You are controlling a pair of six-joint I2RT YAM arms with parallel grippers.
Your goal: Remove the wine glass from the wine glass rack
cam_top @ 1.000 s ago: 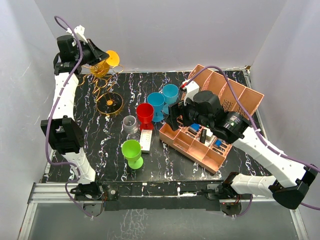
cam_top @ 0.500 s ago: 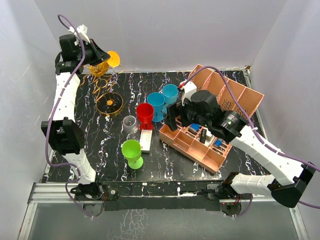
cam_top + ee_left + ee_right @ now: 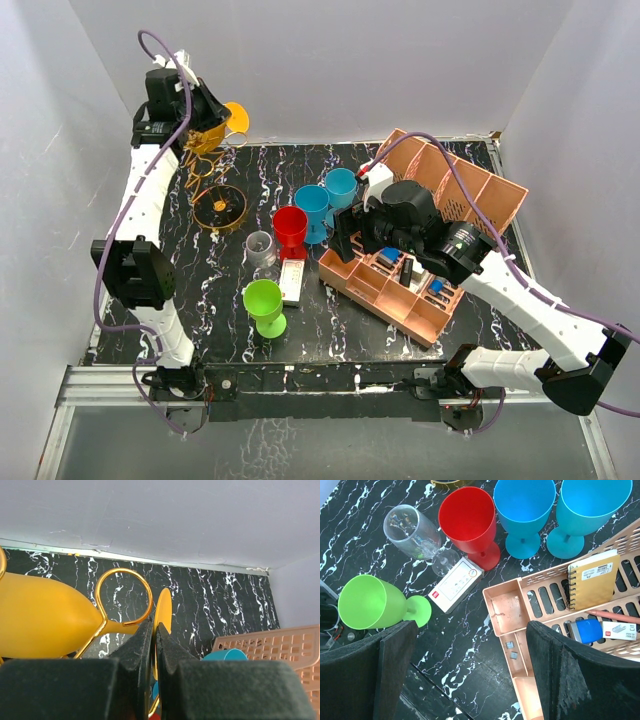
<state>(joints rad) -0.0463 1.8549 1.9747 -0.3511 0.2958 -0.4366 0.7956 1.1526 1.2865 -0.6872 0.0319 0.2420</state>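
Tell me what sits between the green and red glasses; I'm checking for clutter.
A small white box and a clear glass lie between the green glass and the red glass, per the right wrist view.

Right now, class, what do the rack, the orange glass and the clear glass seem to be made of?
Rack: likely metal wire, shiny gold finish; thin bent loops glint. Orange glass: probably plastic, opaque, satin; only a soft sheen. Clear glass: glass or clear plastic, glossy, see-through; which one is unclear.
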